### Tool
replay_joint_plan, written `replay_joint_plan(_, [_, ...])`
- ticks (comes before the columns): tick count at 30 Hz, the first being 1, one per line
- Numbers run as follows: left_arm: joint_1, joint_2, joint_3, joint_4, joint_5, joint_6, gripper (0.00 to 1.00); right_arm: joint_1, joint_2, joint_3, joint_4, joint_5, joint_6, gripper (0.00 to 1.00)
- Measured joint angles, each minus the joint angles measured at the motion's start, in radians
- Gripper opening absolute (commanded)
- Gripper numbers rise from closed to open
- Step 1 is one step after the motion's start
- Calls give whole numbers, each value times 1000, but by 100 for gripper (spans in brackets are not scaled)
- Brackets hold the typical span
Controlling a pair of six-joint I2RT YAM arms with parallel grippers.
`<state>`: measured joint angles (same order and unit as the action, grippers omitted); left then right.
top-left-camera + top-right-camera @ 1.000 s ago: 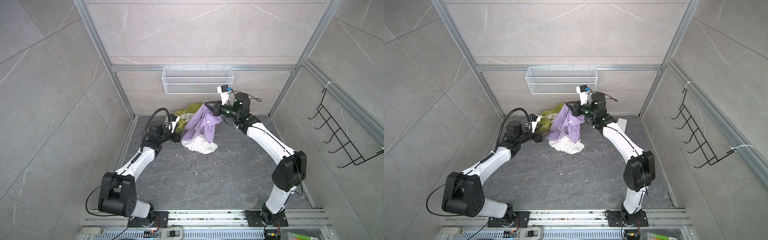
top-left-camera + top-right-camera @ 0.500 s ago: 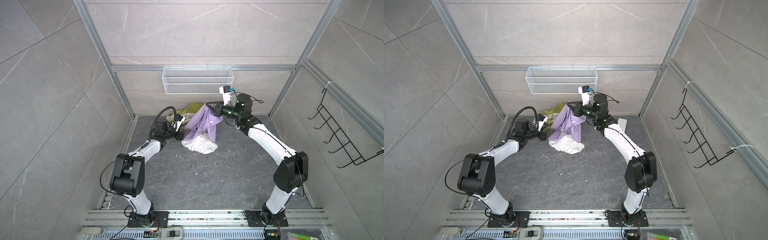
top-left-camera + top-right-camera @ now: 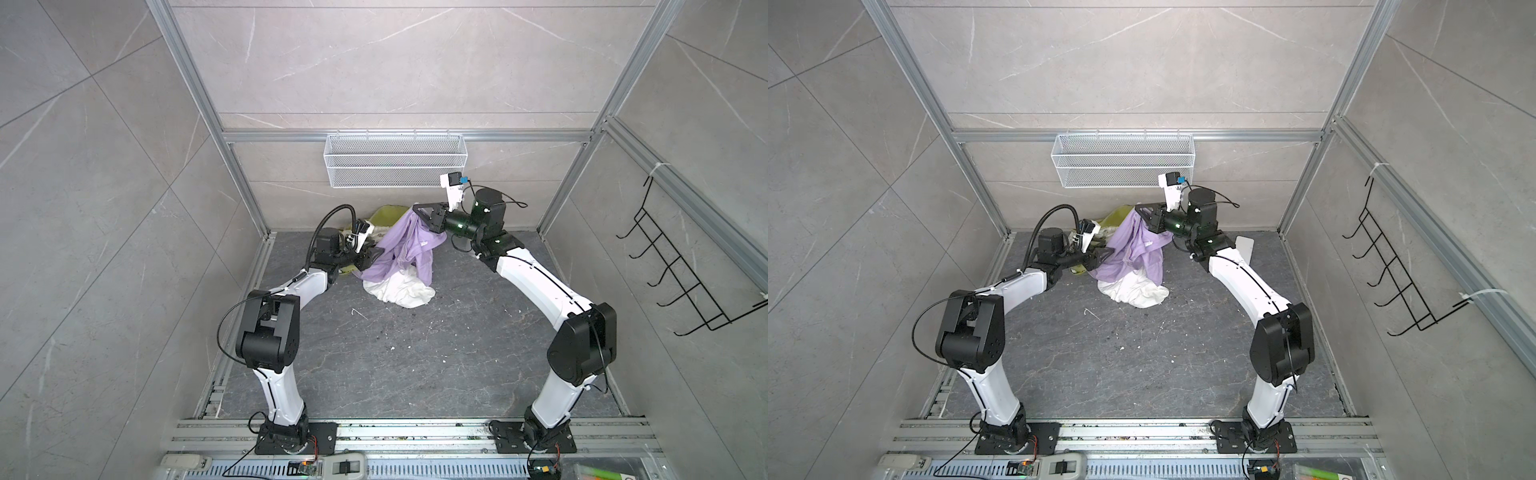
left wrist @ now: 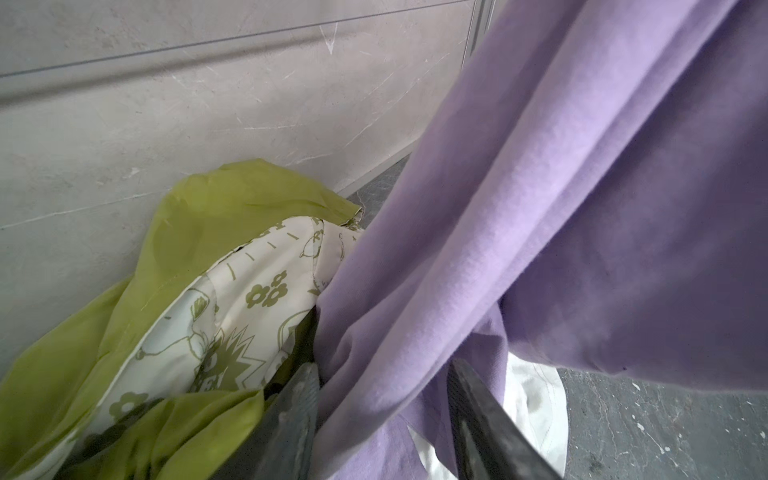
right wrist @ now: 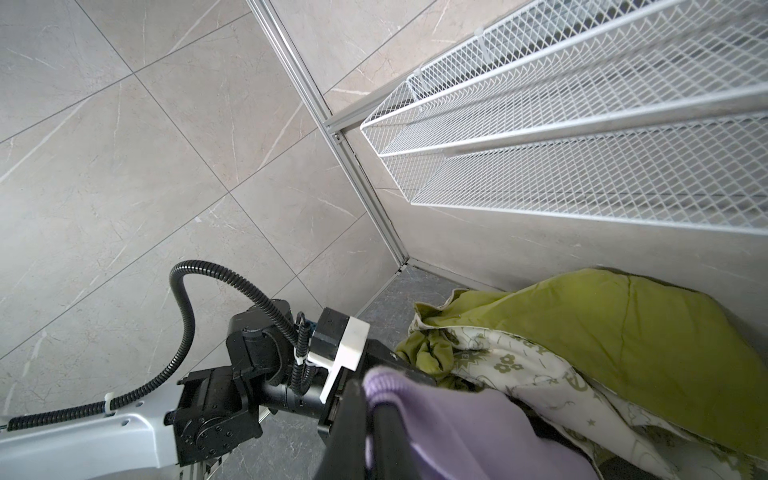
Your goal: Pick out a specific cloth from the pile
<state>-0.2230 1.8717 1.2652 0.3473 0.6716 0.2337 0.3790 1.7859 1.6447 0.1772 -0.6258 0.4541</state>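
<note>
Lilac cloth (image 3: pixel 405 245): it hangs in the air from its top corner, and the lower folds fall down onto the pile near the back edge of the floor. In both top views it is stretched between the two grippers.
Right gripper (image 3: pixel 420 212): closed on the upper corner of the lilac cloth. In the right wrist view the two dark fingers (image 5: pixel 353 432) stand tight together with a fold of the lilac cloth (image 5: pixel 457 432) pinched between them.
Left gripper (image 3: pixel 372 257): it is at the lower left side of the lilac cloth. In the left wrist view a thick bundle of the lilac cloth (image 4: pixel 540 208) passes between its two fingers (image 4: pixel 297 415), and both touch the fabric. The jaws stand partly apart around the bundle; I cannot tell if they press it firmly.
Pile (image 3: pixel 1125 266): it lies on the grey floor (image 3: pixel 395 365) close to the back wall, a little left of the middle.
White cloth (image 3: pixel 399 291): on the floor at the front of the pile, partly under the lilac folds.
Olive-green cloth (image 4: pixel 232 199): it leans on the back wall, behind the lilac cloth, with its cream floral side (image 4: pixel 232 307) turned up.
Wire basket (image 3: pixel 395 160): it is fixed on the back wall above the pile.
Black hook rack (image 3: pixel 681 278): it is on the right wall, well apart from the cloths.
</note>
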Motion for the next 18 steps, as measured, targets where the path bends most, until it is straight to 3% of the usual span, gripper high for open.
replay_joint_plan(11, [-8, 20, 2, 6, 13, -22, 50, -7, -2, -4, 1, 0, 16, 0])
replay_joint_plan(18, [-11, 37, 0, 13, 12, -27, 43, -7, -10, -16, 4, 0, 22, 0])
